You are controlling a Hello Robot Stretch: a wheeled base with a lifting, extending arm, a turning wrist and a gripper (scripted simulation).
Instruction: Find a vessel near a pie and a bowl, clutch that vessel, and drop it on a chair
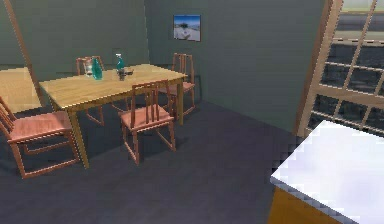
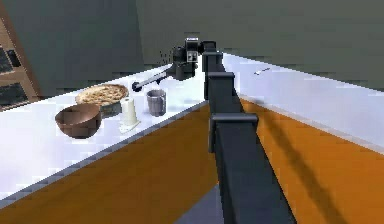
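A white countertop (image 2: 40, 150) carries a pie (image 2: 100, 96) with a pale crust and a brown bowl (image 2: 77, 120) in front of it. Just right of them stand a small white container (image 2: 129, 112) and a grey cup-like vessel (image 2: 156, 101). My arm runs up the arm side view to the gripper (image 2: 140, 85), whose thin fingers (image 2: 155, 76) point left over the counter, close to the grey vessel and the pie. I cannot tell whether it holds anything. In the forward view, wooden chairs (image 1: 148, 118) with reddish seats stand around a wooden dining table (image 1: 100, 85).
Two teal bottles (image 1: 97, 68) stand on the dining table. More chairs (image 1: 40, 130) sit at its near-left and far sides. A picture (image 1: 186, 27) hangs on the dark wall, a large window (image 1: 350, 70) is at right, and the counter's corner (image 1: 335, 170) juts in lower right. Dark floor lies between.
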